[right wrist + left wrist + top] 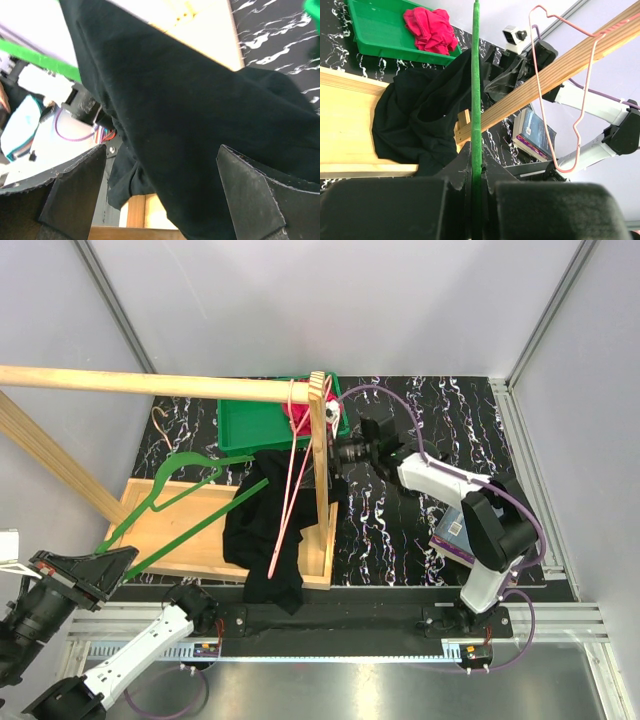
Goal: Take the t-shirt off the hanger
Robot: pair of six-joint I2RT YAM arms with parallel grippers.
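While left claw grips green hanger, right claw spread wide by black t-shirt

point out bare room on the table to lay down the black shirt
Bare marble tabletop lies between the wooden tray and the book, and at the far edge, right of the green bin. Crowded: the tray, under the black t-shirt and green hanger; the bin holds a red cloth.
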